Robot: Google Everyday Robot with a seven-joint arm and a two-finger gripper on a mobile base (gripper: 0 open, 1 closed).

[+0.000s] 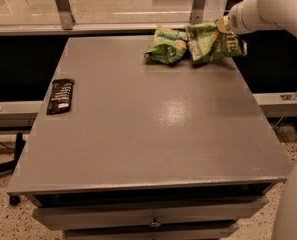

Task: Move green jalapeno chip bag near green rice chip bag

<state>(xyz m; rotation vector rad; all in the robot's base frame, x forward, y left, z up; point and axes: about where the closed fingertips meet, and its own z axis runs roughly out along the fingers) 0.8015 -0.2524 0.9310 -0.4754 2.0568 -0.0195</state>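
The green jalapeno chip bag (211,43) with white lettering hangs crumpled at the table's far right, held by my gripper (223,25), which is shut on its upper right part. The bag's lower left edge is at or just above the tabletop, right next to the green rice chip bag (166,44), a smaller puffy green bag lying at the far middle of the table. The two bags look to be touching or nearly so. My white arm comes in from the upper right.
A black snack bar (60,96) lies near the left edge of the grey table (148,129). A glass rail with metal posts (63,6) runs behind the table. Drawers sit under the front edge.
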